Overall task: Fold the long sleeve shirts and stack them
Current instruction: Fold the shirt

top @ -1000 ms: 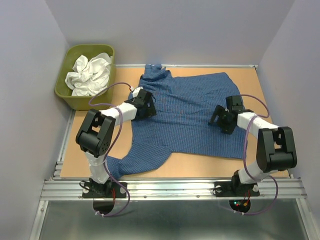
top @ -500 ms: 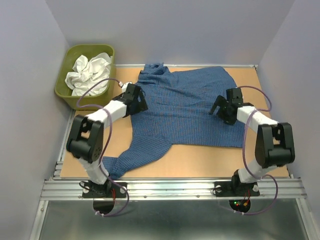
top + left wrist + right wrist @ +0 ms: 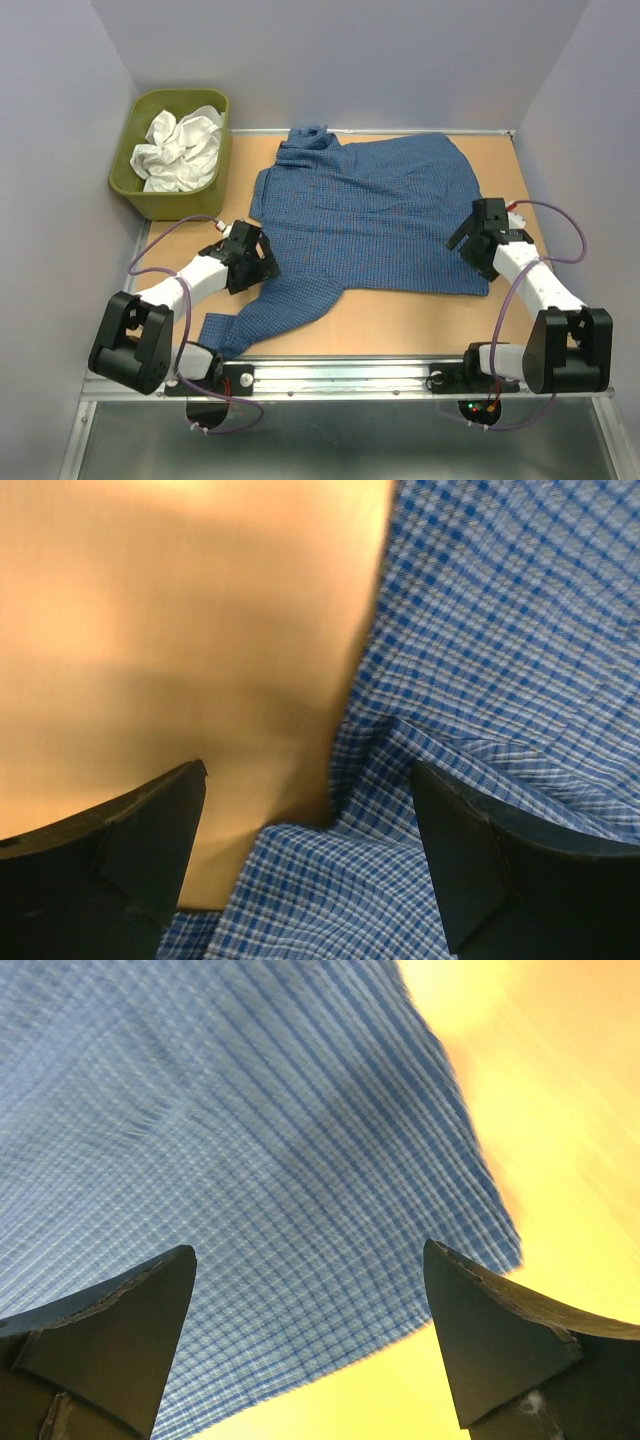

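Note:
The dark blue checked shirt (image 3: 365, 215) lies spread flat on the wooden table, collar at the left side, one sleeve trailing toward the near left (image 3: 262, 315). My left gripper (image 3: 262, 262) is open and empty, low over the shirt's left edge by the armpit; the left wrist view shows checked cloth (image 3: 480, 680) and bare wood between its fingers. My right gripper (image 3: 478, 240) is open and empty over the shirt's near right corner, which the right wrist view shows (image 3: 300, 1180). The white garment (image 3: 180, 148) lies crumpled in the olive-green tub (image 3: 135, 185).
The tub stands at the far left corner. Bare wood shows along the near edge (image 3: 400, 325) and the right side (image 3: 520, 190). Grey walls close in the back and sides. A metal rail (image 3: 350, 378) runs along the front.
Both arms have drawn back toward the near edge and outward, off the shirt's middle. The shirt has shifted and now lies flatter, with the body smoothed out.

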You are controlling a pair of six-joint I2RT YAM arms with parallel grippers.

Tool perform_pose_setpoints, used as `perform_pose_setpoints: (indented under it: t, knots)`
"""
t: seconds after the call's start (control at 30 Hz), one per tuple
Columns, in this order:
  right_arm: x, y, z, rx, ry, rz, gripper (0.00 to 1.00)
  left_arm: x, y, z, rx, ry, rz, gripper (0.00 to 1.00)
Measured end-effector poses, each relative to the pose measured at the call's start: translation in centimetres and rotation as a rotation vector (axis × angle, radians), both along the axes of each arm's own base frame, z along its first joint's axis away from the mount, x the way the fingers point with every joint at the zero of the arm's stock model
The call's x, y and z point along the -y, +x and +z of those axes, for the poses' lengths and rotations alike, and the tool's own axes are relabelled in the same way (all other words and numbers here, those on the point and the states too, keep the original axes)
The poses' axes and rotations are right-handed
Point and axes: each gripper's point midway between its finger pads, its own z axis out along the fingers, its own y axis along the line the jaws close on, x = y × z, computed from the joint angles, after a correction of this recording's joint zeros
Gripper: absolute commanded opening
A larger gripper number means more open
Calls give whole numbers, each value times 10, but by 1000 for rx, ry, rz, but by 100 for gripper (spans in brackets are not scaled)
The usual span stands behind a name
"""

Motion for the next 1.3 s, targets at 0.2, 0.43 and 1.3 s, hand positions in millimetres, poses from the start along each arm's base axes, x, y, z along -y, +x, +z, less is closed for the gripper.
perform_pose_setpoints:
  t: [0.2, 0.43, 1.3]
  knots:
    - [11, -30, -21, -70, 25, -112, 100, 11, 8, 2, 25, -49, -14, 85]
    - [20, -46, -31, -92, 51, -207, 100, 25, 8, 2, 24, -108, -46, 64]
    - [11, -71, -62, -138, 117, -295, 14, 31, -8, -1, 5, -156, -79, 0]
